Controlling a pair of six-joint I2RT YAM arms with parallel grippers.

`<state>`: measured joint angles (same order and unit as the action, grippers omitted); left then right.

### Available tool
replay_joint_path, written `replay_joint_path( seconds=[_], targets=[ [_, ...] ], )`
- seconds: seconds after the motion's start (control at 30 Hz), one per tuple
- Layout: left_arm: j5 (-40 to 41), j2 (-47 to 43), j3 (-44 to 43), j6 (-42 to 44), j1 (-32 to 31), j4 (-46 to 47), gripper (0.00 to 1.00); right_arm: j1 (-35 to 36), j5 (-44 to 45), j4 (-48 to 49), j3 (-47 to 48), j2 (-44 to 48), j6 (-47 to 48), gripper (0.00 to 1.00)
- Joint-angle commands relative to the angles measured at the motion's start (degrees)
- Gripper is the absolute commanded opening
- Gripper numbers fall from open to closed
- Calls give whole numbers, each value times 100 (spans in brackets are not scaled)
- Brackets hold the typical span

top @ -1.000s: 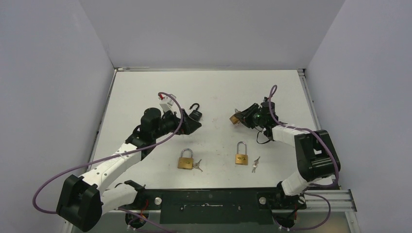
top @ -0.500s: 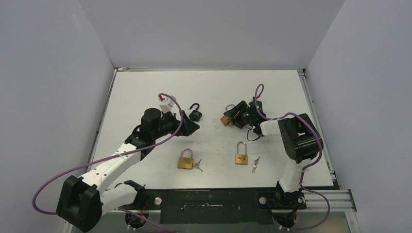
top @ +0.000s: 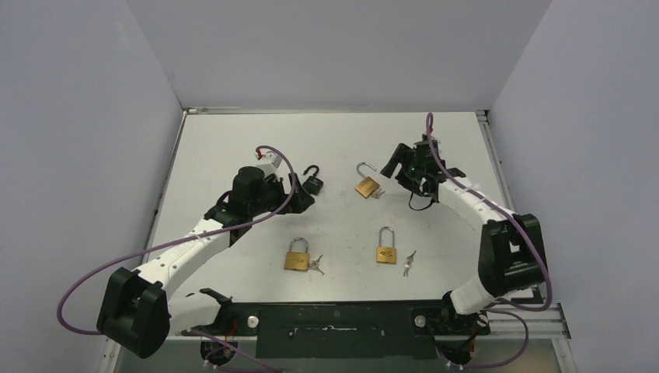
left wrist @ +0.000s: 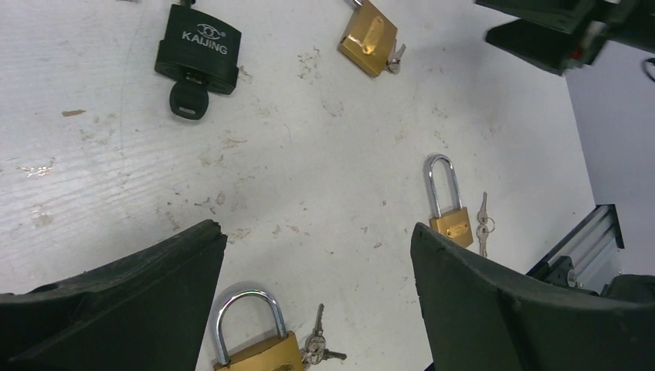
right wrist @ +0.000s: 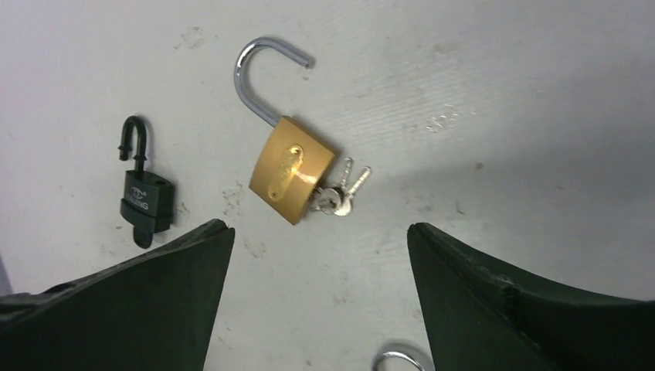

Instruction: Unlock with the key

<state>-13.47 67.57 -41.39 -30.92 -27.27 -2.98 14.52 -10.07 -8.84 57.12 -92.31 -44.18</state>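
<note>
Plainly, the right fingers (right wrist: 154,309) are spread wide with nothing between them. The right gripper (top: 398,166) hangs just right of the open lock (top: 367,186), not touching it. That brass lock lies flat on the table (top: 233,148). One end of its shackle is swung free, and a key bunch (right wrist: 336,193) sits at its base. No writing on its body can be read.

The left fingers (left wrist: 116,309) are likewise parted and hold nothing. The left gripper (top: 301,198) is to the left of the open lock, on the near side of the black lock (top: 313,184).

The black lock lies left of the open lock, well apart from it. Its face reads KAIJING under a small logo. Its shackle is also hooked open, and a black-headed key (left wrist: 188,100) sticks out of its base.

Two shut brass locks lie nearer the arm bases than the open lock. The left one (top: 297,259) has keys (top: 315,266) just beside its body. The right one (top: 386,253) has keys (top: 407,263) lying just to its right. Both have their shackles closed.
</note>
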Motion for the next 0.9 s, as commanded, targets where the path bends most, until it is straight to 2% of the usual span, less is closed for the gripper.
replay_joint_path(
  seconds=[0.0, 0.13, 0.23, 0.37, 0.57, 0.63, 0.8, 0.87],
  targets=[
    [551, -179, -266, 157, 37, -99, 87, -5, 929, -1860, -172, 1085, 601, 81],
    [667, -206, -437, 177, 58, -406, 86, 157, 1111, -2948, -1043, 2138, 190, 67],
    [505, -392, -247, 137, 64, -112, 85, 226, 832, -3346, -1697, 2821, -126, 59],
    [357, -490, -22, -35, 64, 159, 85, 342, 530, -3430, -2169, 3280, -256, 58],
    [95, -392, 182, -257, 55, 525, 84, 404, 497, -3399, -2231, 2867, -235, 58],
    [76, -384, 213, -294, 55, 560, 83, 419, 507, -3293, -2267, 2778, -235, 54],
    [47, -338, 262, -368, 55, 638, 82, 460, 398, -3116, -2299, 2412, -190, 36],
    [47, -331, 285, -381, 55, 658, 81, 480, 416, -3139, -2277, 2247, -179, 35]
  ],
)
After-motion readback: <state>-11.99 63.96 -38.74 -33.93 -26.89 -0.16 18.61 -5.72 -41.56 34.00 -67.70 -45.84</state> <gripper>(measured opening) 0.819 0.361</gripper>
